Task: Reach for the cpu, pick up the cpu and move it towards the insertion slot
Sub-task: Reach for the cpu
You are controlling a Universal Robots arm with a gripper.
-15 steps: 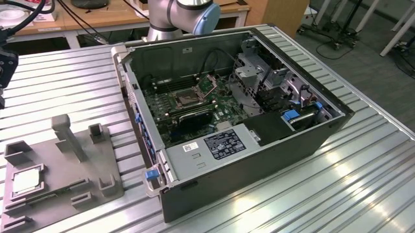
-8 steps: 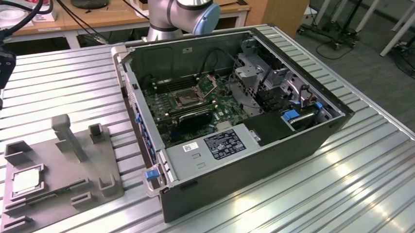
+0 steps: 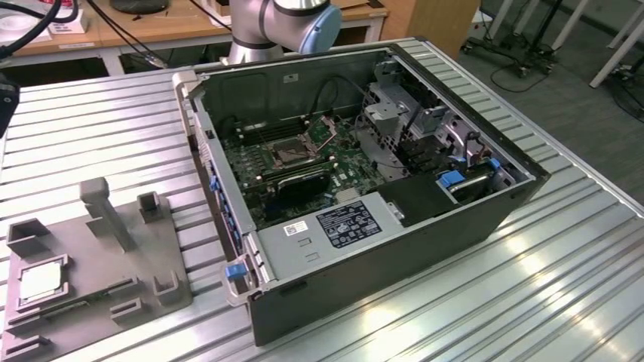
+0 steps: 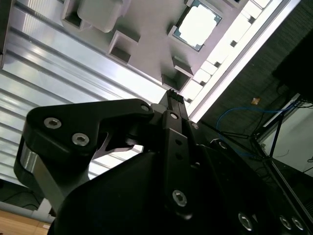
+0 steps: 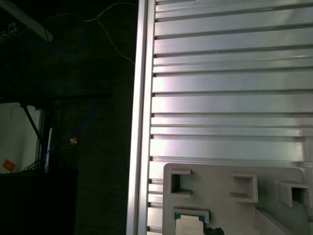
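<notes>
The cpu [image 4: 198,23] lies flat in a recess of the grey tray [image 4: 146,29] on the bench [image 4: 58,83]. The pincer [image 4: 175,96] hangs apart from it; we cannot tell its opening.

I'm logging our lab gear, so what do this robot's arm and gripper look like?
The arm is silver-grey metal with a pale blue joint cap. The gripper is matte black, with angular plates fastened by silver screws.
</notes>
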